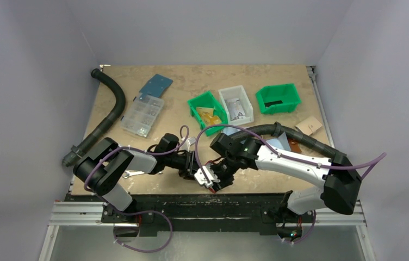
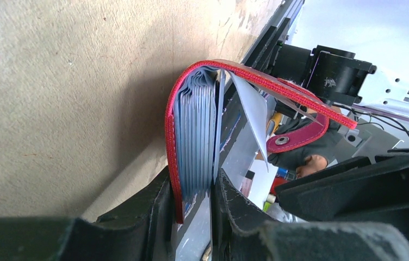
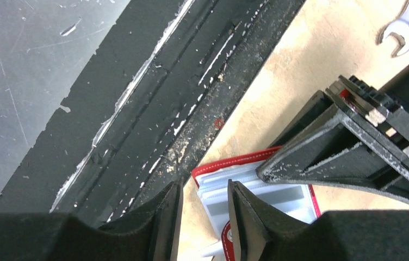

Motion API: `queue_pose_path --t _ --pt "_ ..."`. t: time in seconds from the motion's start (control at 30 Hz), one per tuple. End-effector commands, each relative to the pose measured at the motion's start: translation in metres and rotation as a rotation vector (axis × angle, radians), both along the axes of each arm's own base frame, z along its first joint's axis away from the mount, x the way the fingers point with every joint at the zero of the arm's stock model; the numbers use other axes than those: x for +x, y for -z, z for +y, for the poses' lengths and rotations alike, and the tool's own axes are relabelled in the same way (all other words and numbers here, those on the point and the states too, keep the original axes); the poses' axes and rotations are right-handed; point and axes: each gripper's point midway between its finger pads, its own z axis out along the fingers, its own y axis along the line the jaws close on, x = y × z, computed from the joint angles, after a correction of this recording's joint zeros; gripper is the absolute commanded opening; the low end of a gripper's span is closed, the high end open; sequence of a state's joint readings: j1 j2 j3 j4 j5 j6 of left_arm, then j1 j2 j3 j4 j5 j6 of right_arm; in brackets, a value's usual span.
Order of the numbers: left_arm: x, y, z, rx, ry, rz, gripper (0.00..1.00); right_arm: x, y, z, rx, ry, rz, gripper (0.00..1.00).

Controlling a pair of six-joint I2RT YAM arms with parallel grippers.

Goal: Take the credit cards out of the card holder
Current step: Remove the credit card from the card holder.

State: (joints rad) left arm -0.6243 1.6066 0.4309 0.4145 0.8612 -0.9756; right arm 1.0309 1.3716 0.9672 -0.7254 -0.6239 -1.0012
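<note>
My left arm (image 1: 116, 166): black rounded joint housings, one pale grey forearm shell. My right arm (image 1: 295, 162): same build, longer white shell, one bulky black block, tiny green light (image 1: 245, 148). Thin purple cables (image 1: 370, 162) loop along both arms. My left fingers (image 2: 137, 223) and right fingers (image 3: 161, 223): matte black plastic, scuffed, chalky edges.

Table (image 1: 191, 76) bears 3 bins (image 1: 279, 109) (2 green).
</note>
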Motion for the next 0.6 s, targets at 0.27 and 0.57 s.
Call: queue_pose_path --t 0.27,0.57 --pt "-0.002 0.0 -0.001 0.001 0.031 -0.011 0.0 0.013 -0.014 0.0 0.039 0.033 -0.018 0.45" --pt "-0.001 -0.001 -0.002 -0.006 0.037 -0.015 0.0 0.019 -0.017 -0.01 0.043 0.043 0.01 0.51"
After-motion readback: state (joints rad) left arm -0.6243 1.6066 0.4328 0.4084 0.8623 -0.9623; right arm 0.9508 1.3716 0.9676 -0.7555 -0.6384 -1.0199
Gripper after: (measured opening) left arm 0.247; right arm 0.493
